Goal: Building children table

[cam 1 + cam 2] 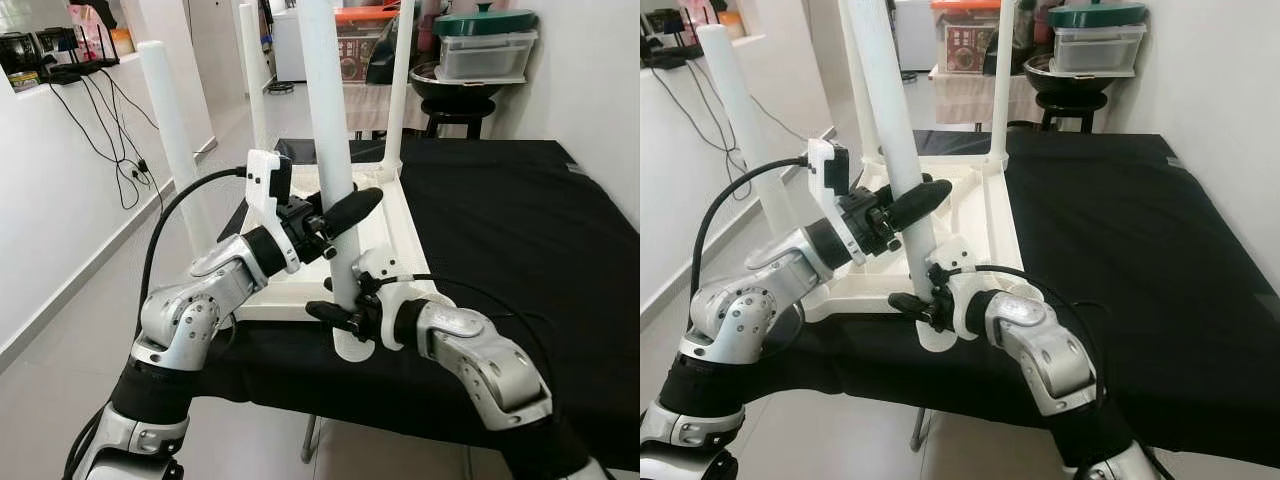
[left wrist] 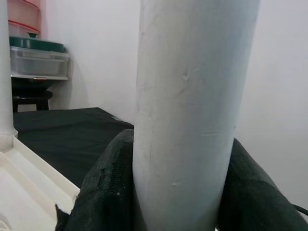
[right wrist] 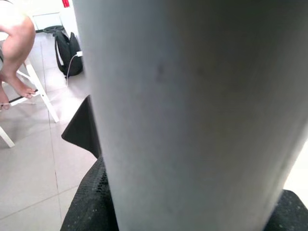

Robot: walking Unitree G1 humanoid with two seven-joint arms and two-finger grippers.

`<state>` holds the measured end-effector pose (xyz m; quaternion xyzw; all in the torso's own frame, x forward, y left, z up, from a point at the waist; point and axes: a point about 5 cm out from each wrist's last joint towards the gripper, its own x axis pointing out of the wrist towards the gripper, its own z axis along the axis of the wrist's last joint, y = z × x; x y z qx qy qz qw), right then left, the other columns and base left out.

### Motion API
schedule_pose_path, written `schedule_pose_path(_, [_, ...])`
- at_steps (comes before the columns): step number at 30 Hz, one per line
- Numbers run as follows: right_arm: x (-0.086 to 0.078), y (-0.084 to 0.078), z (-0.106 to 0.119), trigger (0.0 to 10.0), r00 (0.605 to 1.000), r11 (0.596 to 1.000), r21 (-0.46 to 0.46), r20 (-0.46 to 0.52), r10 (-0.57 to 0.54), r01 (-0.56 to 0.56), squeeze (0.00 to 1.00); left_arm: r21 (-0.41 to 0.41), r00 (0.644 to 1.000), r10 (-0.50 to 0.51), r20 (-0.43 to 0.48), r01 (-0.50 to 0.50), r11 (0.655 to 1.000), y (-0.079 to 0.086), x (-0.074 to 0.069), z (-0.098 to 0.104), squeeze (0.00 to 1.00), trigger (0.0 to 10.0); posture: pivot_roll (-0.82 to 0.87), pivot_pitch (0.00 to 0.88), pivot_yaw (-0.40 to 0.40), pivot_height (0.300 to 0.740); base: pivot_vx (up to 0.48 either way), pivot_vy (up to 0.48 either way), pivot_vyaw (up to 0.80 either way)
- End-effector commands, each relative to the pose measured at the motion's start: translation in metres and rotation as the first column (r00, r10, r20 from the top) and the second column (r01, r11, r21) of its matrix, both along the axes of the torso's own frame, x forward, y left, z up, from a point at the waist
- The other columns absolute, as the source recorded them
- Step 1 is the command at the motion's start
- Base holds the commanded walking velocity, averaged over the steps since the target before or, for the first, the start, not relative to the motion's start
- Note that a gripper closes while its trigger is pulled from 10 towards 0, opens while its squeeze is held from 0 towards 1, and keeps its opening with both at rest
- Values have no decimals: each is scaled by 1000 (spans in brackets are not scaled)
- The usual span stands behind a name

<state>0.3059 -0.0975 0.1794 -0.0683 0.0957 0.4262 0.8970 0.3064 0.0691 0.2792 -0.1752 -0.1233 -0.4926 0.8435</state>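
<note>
A white children's table [image 1: 405, 215] lies upside down on a black-covered work table [image 1: 520, 230], with its round white legs pointing up. Both my grippers hold the nearest leg [image 1: 325, 100]. My left gripper [image 1: 335, 215] is shut around it about a third of the way up. My right gripper [image 1: 340, 312] is shut on the same leg lower down, close to its foot, which is held free in front of the near edge of the frame. In each wrist view the leg [image 2: 192, 96] [image 3: 192, 96] stands tight between black fingers [image 2: 106, 192] [image 3: 89, 202]. Other legs [image 1: 175, 130] [image 1: 400, 90] stand upright.
A black stool with stacked plastic containers [image 1: 480, 55] stands behind the work table. A ledge with appliances and hanging cables [image 1: 90, 110] runs along the left wall. Tiled floor lies to the left. A seated person's bare leg [image 3: 17, 43] and a black bag [image 3: 67, 50] appear in the right wrist view.
</note>
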Motion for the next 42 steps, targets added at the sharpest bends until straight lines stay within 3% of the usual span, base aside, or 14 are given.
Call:
schedule_pose_path(1, [10,-6,-7,0,993,992,-40,-28,-118,117,0,-38,972,-219,82,223,974,-31,-22,14,0,0,-68,0,39,740,0,0,0])
schedule_pose_path(4, [13,-7,-6,0,989,988,-38,-16,-148,147,0,-47,970,-215,112,221,974,-31,-25,17,0,157,-68,0,39,740,0,0,0])
schedule_pose_path(5, [14,-7,-6,0,987,986,-36,-10,-161,160,0,-53,971,-208,121,215,975,-31,-25,17,1000,10000,-68,0,39,740,0,0,0])
schedule_pose_path(13, [32,-24,17,0,940,943,75,88,-331,325,0,-147,986,-131,108,146,978,-15,-20,23,1000,10000,-65,0,35,740,0,0,0])
schedule_pose_path(20, [55,-77,59,0,778,799,209,192,-599,564,0,-218,995,16,99,6,976,26,-14,23,1000,10000,-60,0,31,740,0,0,0])
schedule_pose_path(25, [61,-97,72,0,701,737,216,229,-676,640,0,-210,993,84,87,-64,976,39,-12,19,1000,10000,-52,0,29,740,0,0,0])
schedule_pose_path(26, [64,-103,90,10000,663,721,216,286,-691,659,0,-203,988,143,66,-127,971,45,-9,14,1000,10000,-47,0,27,740,0,0,0])
schedule_pose_path(31, [65,-101,155,10000,625,744,231,421,-657,627,0,-188,964,267,-13,-265,946,54,-2,1,961,10000,-26,0,32,740,0,0,0])
schedule_pose_path(33, [65,-101,155,10000,625,744,231,421,-657,627,0,-188,964,267,-13,-265,946,54,-2,1,961,10000,-26,0,32,740,0,0,0])
schedule_pose_path(34, [61,-92,186,10000,629,778,230,478,-613,584,0,-178,960,278,-37,-280,943,55,-4,-4,161,10000,-29,0,38,740,0,0,0])
schedule_pose_path(35, [52,-80,224,10000,611,814,238,559,-561,529,0,-161,958,279,-65,-286,945,56,-8,-10,0,10000,-43,0,47,740,0,0,0])
schedule_pose_path(37, [52,-80,224,10000,611,814,238,559,-561,529,0,-161,958,279,-65,-286,945,56,-8,-10,0,10000,-43,0,47,740,0,0,0])
schedule_pose_path(38, [41,-68,261,10000,583,846,235,635,-506,478,0,-144,957,277,-88,-287,947,56,-12,-15,0,10000,-57,0,42,740,0,0,0])
schedule_pose_path(42, [24,-46,300,10000,567,898,219,712,-415,382,0,-140,954,276,-113,-290,947,57,-18,-18,0,10000,-65,0,21,740,0,0,0])
